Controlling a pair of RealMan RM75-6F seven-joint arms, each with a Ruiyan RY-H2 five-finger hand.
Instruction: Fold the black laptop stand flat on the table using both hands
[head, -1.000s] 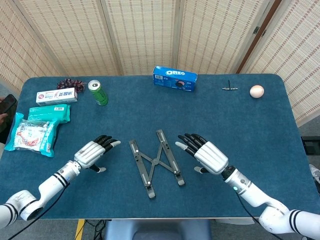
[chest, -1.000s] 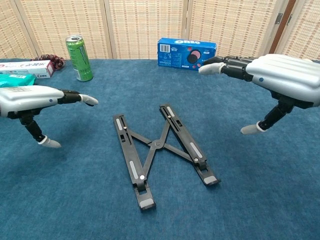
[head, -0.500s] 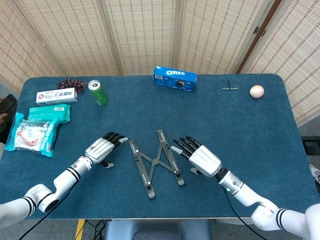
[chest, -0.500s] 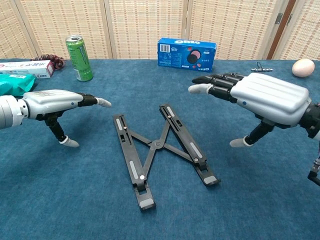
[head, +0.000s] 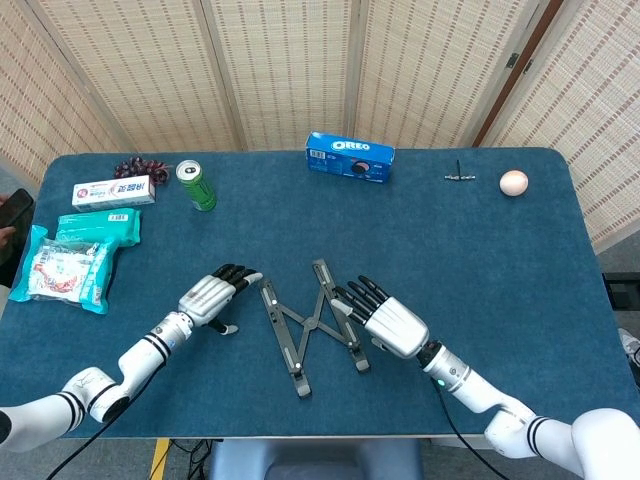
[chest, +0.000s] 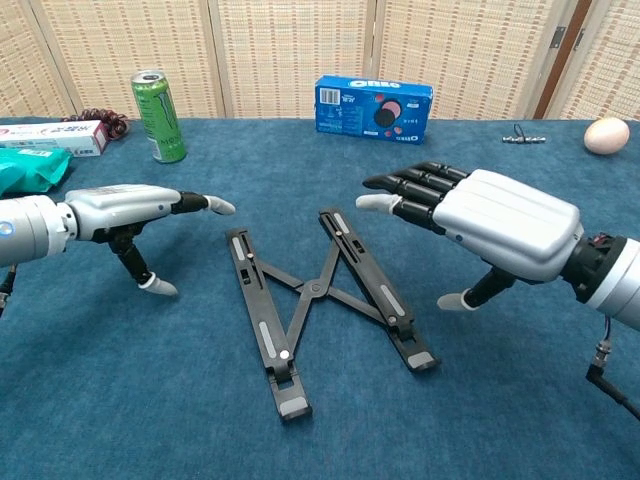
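Both hands are released, fingers extended, holding nothing. The laptop stand (head: 310, 325) lies spread on the table (head: 480, 250) between the left hand (head: 212, 296) and right hand (head: 385, 322). Uneven inward pressure risks sliding or rotating the stand instead of closing it.

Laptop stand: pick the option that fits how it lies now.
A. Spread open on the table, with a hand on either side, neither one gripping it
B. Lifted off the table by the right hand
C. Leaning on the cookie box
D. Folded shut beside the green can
A. The laptop stand lies spread in an X on the table, with the left hand and right hand open on either side of it.
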